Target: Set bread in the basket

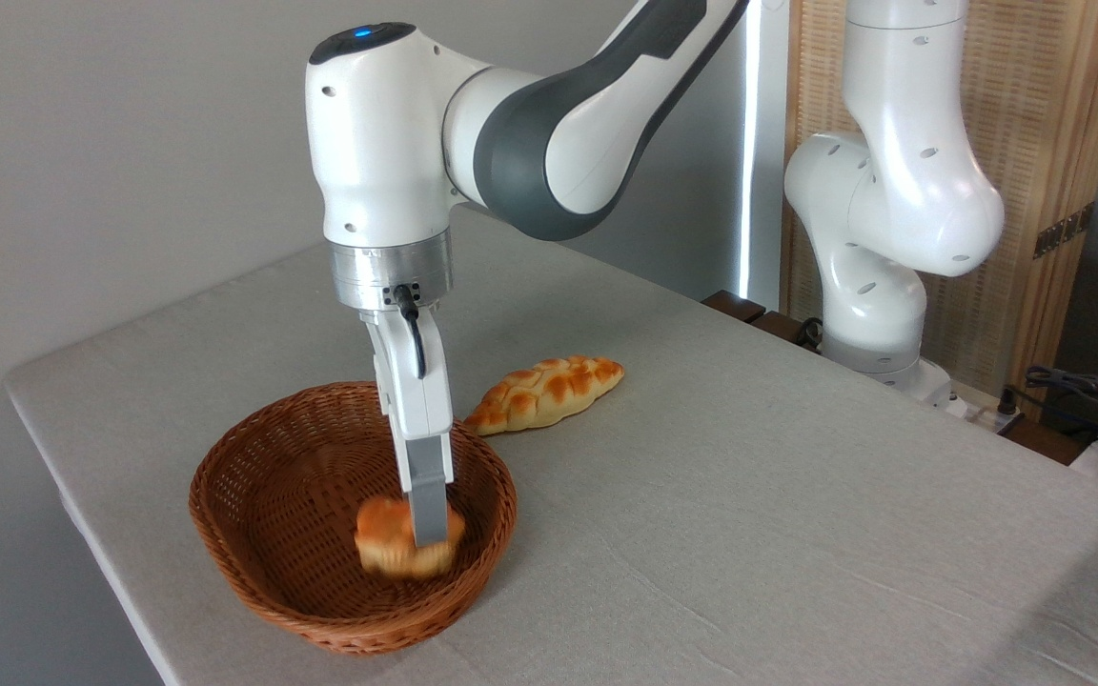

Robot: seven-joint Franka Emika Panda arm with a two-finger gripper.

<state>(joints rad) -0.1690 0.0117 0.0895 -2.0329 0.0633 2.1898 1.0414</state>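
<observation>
Two-finger gripper [427,535] releasing small round orange-golden bun [389,545] (slightly blurred) inside oval brown wicker basket [254,557].

no readable text, labels, brands or numbers anywhere

Basket [254,534]: brown woven wicker. Bun [387,543]: orange-golden, paler underside. Braided loaf [549,391]: golden with browned patches. Tablecloth [749,495]: plain light grey. Arm [473,133]: white with dark grey joint, silver wrist ring, blue light on top. Gripper [427,538] finger: grey.
</observation>
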